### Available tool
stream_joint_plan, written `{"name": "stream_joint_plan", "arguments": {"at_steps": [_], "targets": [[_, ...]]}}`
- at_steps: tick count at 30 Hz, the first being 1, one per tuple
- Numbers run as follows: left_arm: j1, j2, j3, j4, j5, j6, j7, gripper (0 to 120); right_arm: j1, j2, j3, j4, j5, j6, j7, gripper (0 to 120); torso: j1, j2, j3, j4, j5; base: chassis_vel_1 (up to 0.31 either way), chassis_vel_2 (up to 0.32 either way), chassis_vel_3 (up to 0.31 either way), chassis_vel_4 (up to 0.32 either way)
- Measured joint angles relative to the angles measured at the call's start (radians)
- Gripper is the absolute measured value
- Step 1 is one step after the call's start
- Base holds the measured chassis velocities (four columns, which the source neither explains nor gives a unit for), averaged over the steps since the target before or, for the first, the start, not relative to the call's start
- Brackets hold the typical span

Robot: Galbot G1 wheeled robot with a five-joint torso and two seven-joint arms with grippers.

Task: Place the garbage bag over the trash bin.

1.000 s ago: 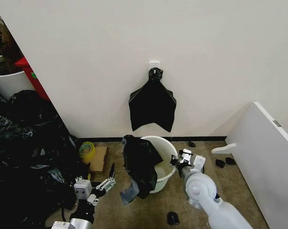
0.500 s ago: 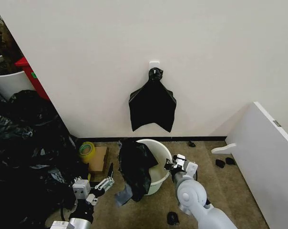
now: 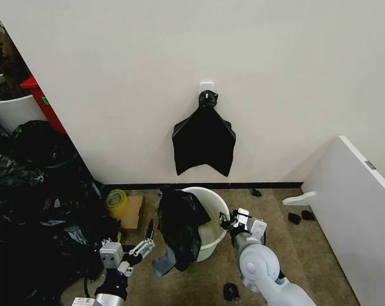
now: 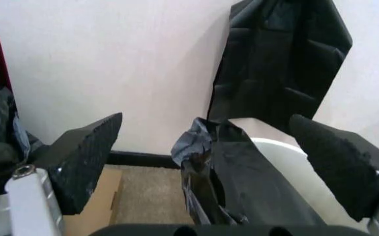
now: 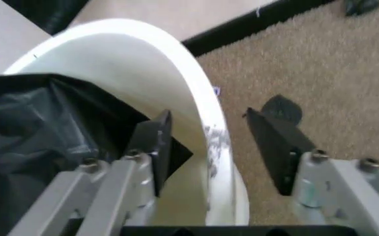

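**Bag half on, right hand astride the rim**

While the garbage bag (image 3: 180,228) hangs over only the bin's left side, I read the job as partly done. My right hand (image 3: 234,223) stands open, one finger inside the trash bin (image 3: 211,220), one outside, wall between them, nothing gripped. Left hand (image 3: 143,247) sits open and empty, bag ahead of it, apart. Risk, my judgement: closing on the bare wall could tip the light bin, and the loose bag could slide off.
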State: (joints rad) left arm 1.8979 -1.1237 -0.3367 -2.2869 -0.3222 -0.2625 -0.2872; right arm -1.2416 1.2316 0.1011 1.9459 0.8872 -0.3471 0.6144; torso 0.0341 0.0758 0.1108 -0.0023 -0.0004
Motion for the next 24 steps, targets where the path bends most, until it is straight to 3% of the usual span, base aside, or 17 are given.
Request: {"name": "stream_joint_plan", "arguments": {"at_steps": [2, 3, 9, 12, 14, 17, 22, 24], "targets": [[0.000, 0.000, 0.000, -0.001, 0.000, 0.000, 0.000, 100, -0.003, -0.002, 0.003, 0.005, -0.003, -0.002, 0.000, 49, 0.000, 0.000, 0.000, 0.0000, 0.0000, 0.000, 0.000, 0.000, 0.000], [0.000, 0.000, -0.001, -0.005, 0.001, 0.000, -0.001, 100, -0.023, -0.017, 0.020, 0.039, -0.012, -0.019, 0.010, 57, 0.000, 0.000, 0.000, -0.0001, 0.0000, 0.000, 0.000, 0.000, 0.000], [0.006, -0.002, -0.009, -0.007, 0.001, -0.008, -0.001, 100, -0.111, -0.086, 0.091, 0.209, -0.010, -0.114, 0.038, 76, 0.000, 0.000, 0.000, -0.0004, -0.0002, 0.000, 0.000, 0.000, 0.000], [0.022, -0.001, -0.031, 0.006, -0.028, -0.021, 0.000, 100, -0.132, -0.134, 0.113, 0.313, -0.072, -0.131, -0.021, 91, 0.000, 0.000, 0.000, -0.0003, -0.0004, 0.000, 0.000, 0.000, 0.000], [0.024, -0.001, -0.036, 0.007, -0.036, -0.021, 0.001, 100, -0.131, -0.139, 0.111, 0.321, -0.086, -0.133, -0.033, 93, 0.000, 0.000, 0.000, -0.0002, -0.0005, 0.000, 0.000, 0.000, 0.000], [0.024, 0.004, -0.097, 0.012, -0.112, -0.013, 0.017, 100, -0.104, -0.172, 0.048, 0.347, -0.199, -0.153, -0.132, 100, 0.000, 0.000, 0.000, 0.0001, 0.0001, 0.000, 0.000, 0.000, 0.000], [-0.028, 0.016, -0.197, 0.046, -0.205, 0.011, 0.039, 100, -0.046, -0.179, -0.071, 0.342, -0.271, -0.194, -0.202, 100, 0.000, 0.000, 0.000, -0.0002, -0.0003, 0.000, 0.000, 0.000, 0.000], [-0.068, 0.026, -0.271, 0.084, -0.258, 0.032, 0.056, 100, 0.025, -0.154, -0.188, 0.317, -0.315, -0.230, -0.216, 100, 0.000, 0.000, 0.000, -0.0002, -0.0003, 0.000, 0.000, 0.000, 0.000]]}}
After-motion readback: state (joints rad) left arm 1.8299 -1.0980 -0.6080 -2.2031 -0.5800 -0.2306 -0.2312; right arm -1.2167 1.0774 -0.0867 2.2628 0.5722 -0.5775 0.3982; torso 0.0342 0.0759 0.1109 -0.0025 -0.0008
